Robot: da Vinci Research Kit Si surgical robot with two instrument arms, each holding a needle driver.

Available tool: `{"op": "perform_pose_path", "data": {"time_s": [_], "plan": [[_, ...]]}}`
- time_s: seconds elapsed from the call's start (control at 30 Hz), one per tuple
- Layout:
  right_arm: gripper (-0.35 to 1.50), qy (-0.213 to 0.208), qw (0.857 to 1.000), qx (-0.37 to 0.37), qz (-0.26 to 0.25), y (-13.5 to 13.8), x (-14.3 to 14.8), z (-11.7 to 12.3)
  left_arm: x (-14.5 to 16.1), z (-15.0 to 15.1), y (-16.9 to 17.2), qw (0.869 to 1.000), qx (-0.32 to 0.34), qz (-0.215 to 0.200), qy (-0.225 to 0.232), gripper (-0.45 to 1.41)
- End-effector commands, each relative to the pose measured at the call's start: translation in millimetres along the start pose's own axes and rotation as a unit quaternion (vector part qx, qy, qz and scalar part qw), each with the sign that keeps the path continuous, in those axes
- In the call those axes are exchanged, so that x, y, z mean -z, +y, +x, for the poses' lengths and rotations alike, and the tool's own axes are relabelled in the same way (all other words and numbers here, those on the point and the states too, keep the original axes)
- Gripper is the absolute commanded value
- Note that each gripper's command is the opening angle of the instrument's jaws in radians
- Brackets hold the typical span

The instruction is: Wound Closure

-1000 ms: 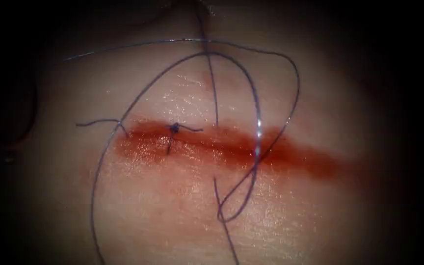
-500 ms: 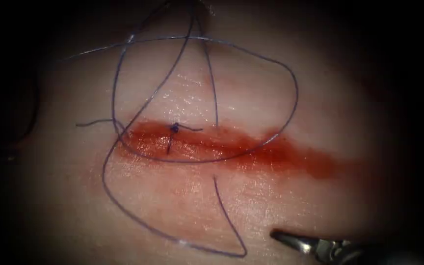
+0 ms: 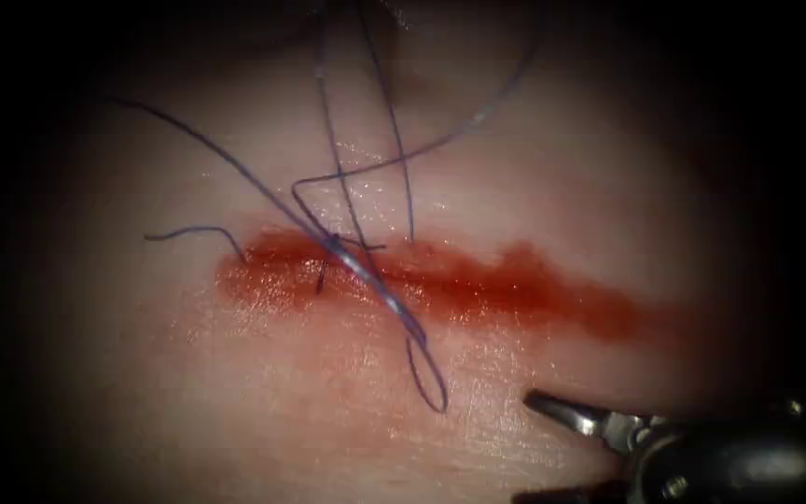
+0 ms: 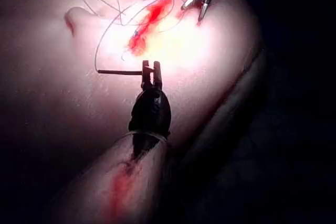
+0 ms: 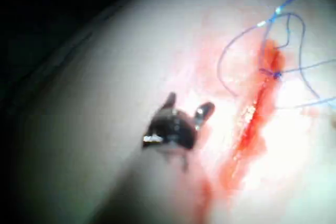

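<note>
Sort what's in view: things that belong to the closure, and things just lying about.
In the job:
- left tool, jaws shut on the needle near one end; needle apparently clear of the tissue
- right tool, jaws open, holding nothing
- thread
- cut

Lying about:
- cut end of thread at the cut's left end
- red fluid

Thread [image 3: 366, 271] loops shifted, still loose; right tool [image 3: 562, 415] higher, nearer cut [image 3: 478, 285].
</note>
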Motion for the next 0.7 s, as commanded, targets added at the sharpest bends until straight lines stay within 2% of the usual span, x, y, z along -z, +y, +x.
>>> {"op": "perform_pose_path", "data": {"time_s": [0.03,0.3,0.6,0.7], "plan": [[1.13,0.002,1.000,0.000,0.000,-0.8,-1.2,0.1,0.0,-1.1,0.2,1.000,0.002,0.007,-0.004,-0.45],[1.06,0.014,1.000,0.009,-0.011,-0.3,-2.4,0.8,3.5,-2.6,-2.0,0.999,0.002,0.044,-0.020,-0.45],[1.03,0.023,0.999,0.014,-0.036,0.9,-5.4,1.1,7.2,-3.2,-3.4,0.997,0.003,0.074,-0.030,-0.45],[1.01,0.028,0.999,0.015,-0.041,1.0,-5.7,1.3,7.2,-3.8,-3.7,0.996,0.003,0.088,-0.034,-0.45]]}}
